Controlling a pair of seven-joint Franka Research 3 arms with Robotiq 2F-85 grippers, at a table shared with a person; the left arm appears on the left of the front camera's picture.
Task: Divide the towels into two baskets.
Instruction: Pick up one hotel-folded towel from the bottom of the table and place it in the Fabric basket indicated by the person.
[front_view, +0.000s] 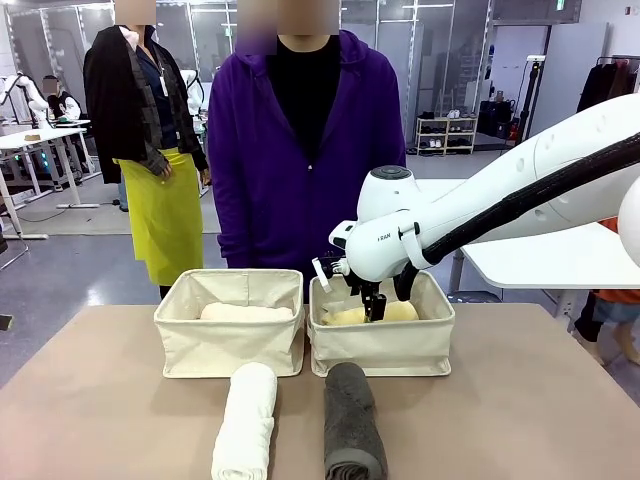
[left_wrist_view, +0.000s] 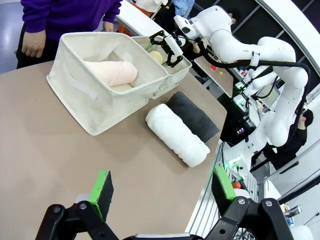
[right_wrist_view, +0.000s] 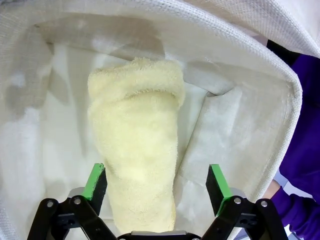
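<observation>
Right gripper (front_view: 372, 303) jaws wide, empty, either side of yellow towel (right_wrist_view: 135, 140) lying 6-to-12 o'clock in right basket (front_view: 385, 352); lift straight up so pads (right_wrist_view: 96, 181) don't snag terry or rim.

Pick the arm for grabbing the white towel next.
Left, probably: the left gripper hangs open, facing the white towel; the right gripper is down in the right basket.

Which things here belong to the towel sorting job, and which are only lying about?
Belong: peach towel, yellow towel, white towel, dark grey towel, left basket, right basket.
Just there: white side table, shelf rack.
</observation>
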